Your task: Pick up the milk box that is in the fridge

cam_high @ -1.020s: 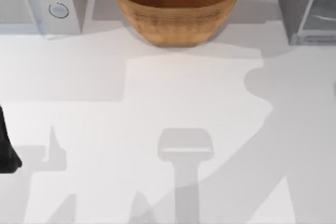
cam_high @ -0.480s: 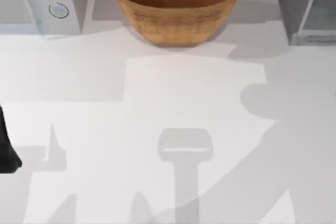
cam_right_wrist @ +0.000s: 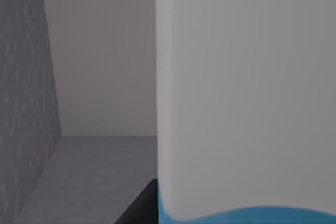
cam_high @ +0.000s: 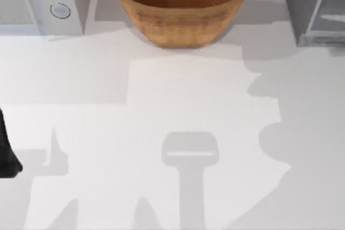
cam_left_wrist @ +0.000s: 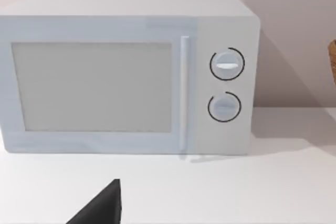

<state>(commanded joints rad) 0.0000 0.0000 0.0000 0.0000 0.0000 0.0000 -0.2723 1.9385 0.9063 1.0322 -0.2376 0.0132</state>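
Note:
The milk box (cam_right_wrist: 247, 87) stands very close in the right wrist view, its white face ending in a light-blue strip at the lower edge. Around it are the grey inner walls and floor of the fridge (cam_right_wrist: 94, 87). A dark part of my right gripper (cam_right_wrist: 140, 207) shows right beside the carton; whether it touches is hidden. From above, the fridge (cam_high: 315, 9) is the grey cabinet with a glass panel at the back right. My left gripper (cam_high: 6, 157) is parked at the table's left edge, and its dark tip (cam_left_wrist: 100, 209) shows before the white appliance.
A white box appliance with two round knobs (cam_high: 40, 1) (cam_left_wrist: 126, 77) stands at the back left. A large wicker bowl (cam_high: 180, 4) sits at the back middle. Arm shadows fall across the white table (cam_high: 178, 90).
The arm shadow on the table's right side has shifted toward the front. The left arm, the bowl and the white appliance have not moved.

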